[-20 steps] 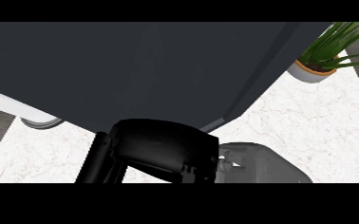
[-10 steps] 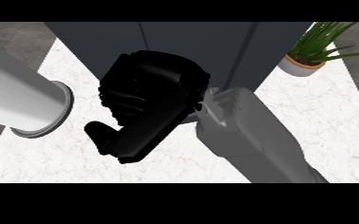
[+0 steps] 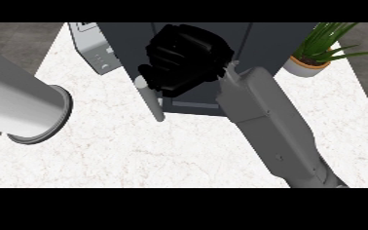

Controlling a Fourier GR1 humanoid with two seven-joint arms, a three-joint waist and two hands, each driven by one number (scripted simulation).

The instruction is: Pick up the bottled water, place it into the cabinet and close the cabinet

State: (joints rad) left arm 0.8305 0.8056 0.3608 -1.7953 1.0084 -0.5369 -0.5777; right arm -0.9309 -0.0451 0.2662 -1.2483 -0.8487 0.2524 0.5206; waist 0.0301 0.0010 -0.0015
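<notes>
My right hand (image 3: pixel 185 61) sits curled against the dark cabinet (image 3: pixel 273 41); I can't tell what it holds.

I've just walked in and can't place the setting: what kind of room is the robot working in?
Most likely a kitchen. A white marbled counter carries a dark grey cabinet with a pale bar handle, and a potted plant stands at its right. The robot's right hand is up against the cabinet front.

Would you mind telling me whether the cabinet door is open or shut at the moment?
Cannot tell. The right hand covers much of the dark cabinet front, though its handle shows.
</notes>
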